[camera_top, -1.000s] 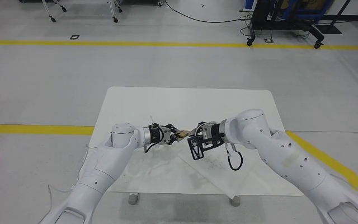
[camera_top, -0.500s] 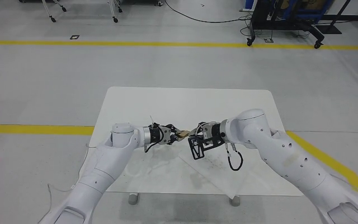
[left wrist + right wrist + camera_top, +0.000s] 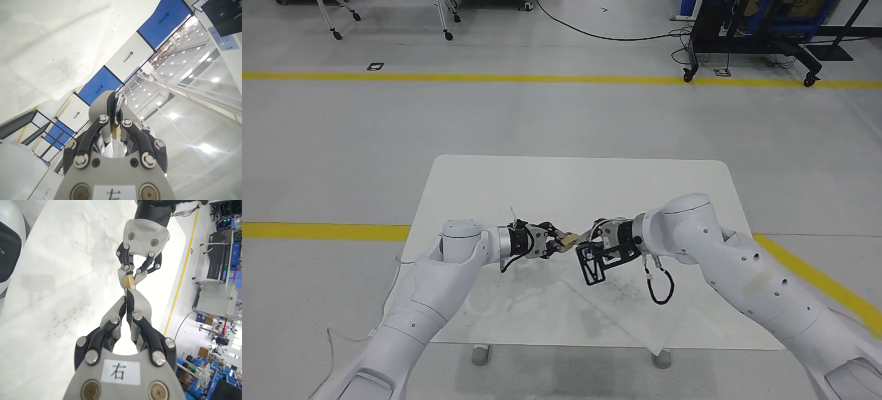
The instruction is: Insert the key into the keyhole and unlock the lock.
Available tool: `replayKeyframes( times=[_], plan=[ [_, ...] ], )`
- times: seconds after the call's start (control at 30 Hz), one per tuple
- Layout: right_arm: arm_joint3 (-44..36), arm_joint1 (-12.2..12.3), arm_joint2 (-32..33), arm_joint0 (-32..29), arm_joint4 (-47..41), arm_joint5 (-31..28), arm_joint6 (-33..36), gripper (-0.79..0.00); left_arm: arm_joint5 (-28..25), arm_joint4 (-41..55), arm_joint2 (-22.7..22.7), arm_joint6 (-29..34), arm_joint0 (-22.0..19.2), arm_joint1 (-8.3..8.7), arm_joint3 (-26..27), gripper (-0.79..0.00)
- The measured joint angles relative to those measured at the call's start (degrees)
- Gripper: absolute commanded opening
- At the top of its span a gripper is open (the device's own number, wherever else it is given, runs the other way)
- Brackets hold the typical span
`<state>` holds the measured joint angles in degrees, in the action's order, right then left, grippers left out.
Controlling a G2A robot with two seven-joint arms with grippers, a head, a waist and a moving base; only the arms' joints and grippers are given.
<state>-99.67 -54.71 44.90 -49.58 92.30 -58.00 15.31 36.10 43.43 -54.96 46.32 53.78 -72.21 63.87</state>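
Labels point(image 3: 121, 371) mark right claw point(image 3: 126, 296) and left claw point(image 3: 117, 106), which clamps lock point(image 3: 129, 282).

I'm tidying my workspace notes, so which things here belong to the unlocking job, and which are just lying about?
Job: brass padlock, held by left gripper; key, mostly hidden in right gripper.
Lying about: marked white sheet on white table; yellow floor tape.

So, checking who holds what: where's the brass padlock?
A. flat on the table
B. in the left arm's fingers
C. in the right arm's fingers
B: the padlock is pinched between the left fingers, while the right fingers meet its end from the opposite side.
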Motion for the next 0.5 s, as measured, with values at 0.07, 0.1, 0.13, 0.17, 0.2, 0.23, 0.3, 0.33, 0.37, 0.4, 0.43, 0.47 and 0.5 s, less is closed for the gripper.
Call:
replayKeyframes(
  times=[0.07, 0.1, 0.13, 0.17, 0.2, 0.23, 0.3, 0.33, 0.37, 0.4, 0.43, 0.47, 0.5],
  plan=[
    [-0.1, -0.1, -0.2, 0.1, 0.1, 0.0, 0.0, -0.785, 0.0, -0.1, 0.1, 0.1, 0.0, 0.01, 0.0, -0.785],
    [-0.1, -0.1, -0.2, 0.2, 0.1, 0.0, 0.0, -0.785, 0.0, -0.1, 0.1, 0.1, -0.1, 0.02, 0.0, -0.785],
    [-0.1, -0.1, -0.2, 0.2, 0.1, 0.0, 0.0, -0.785, 0.0, -0.1, 0.1, 0.2, -0.1, 0.02, -0.1, -0.785],
    [-0.1, -0.1, -0.1, 0.2, 0.2, 0.0, 0.0, -0.785, -0.1, -0.1, 0.1, 0.2, -0.1, 0.03, -0.1, -0.785],
    [-0.2, -0.1, 0.1, 0.2, 0.2, 0.0, 0.0, -0.785, -0.1, -0.1, 0.1, 0.2, -0.1, 0.03, -0.1, -0.785],
    [-0.2, -0.1, 0.2, 0.2, 0.3, 0.0, 0.1, -0.785, -0.1, 0.0, 0.2, 0.3, -0.1, 0.04, -0.1, -0.785],
    [-0.4, -0.1, 0.5, 0.0, 0.5, 0.0, 0.5, -0.785, -0.1, -0.1, 0.2, 0.4, -0.1, 0.05, -0.1, -0.785],
    [-0.6, 0.0, 0.7, -0.1, 0.6, 0.0, 0.7, -0.785, -0.1, -0.1, 0.2, 0.4, -0.1, 0.06, -0.1, -0.785],
    [-0.7, 0.0, 0.8, -0.2, 0.7, 0.0, 1.0, -0.785, -0.1, -0.1, 0.3, 0.4, -0.2, 0.06, -0.1, -0.785],
    [-0.9, 0.1, 0.9, -0.3, 0.9, 0.0, 1.6, -0.785, -0.1, 0.0, 0.3, 0.4, -0.2, 0.07, -0.1, -0.785],
    [-1.1, 0.1, 0.9, -0.4, 0.9, 0.0, 2.0, -0.785, -0.1, 0.0, 0.3, 0.5, -0.2, 0.06, -0.1, -0.785],
    [-1.2, 0.1, 0.9, -0.5, 0.9, 0.0, 2.4, -0.785, -0.1, 0.2, 0.3, 0.5, -0.1, 0.06, -0.1, -0.785],
    [-1.4, 0.2, 0.7, -0.6, 0.8, 0.0, 2.8, -0.785, 0.0, 0.4, 0.3, 0.5, -0.1, 0.04, -0.1, -0.785]
  ],
)
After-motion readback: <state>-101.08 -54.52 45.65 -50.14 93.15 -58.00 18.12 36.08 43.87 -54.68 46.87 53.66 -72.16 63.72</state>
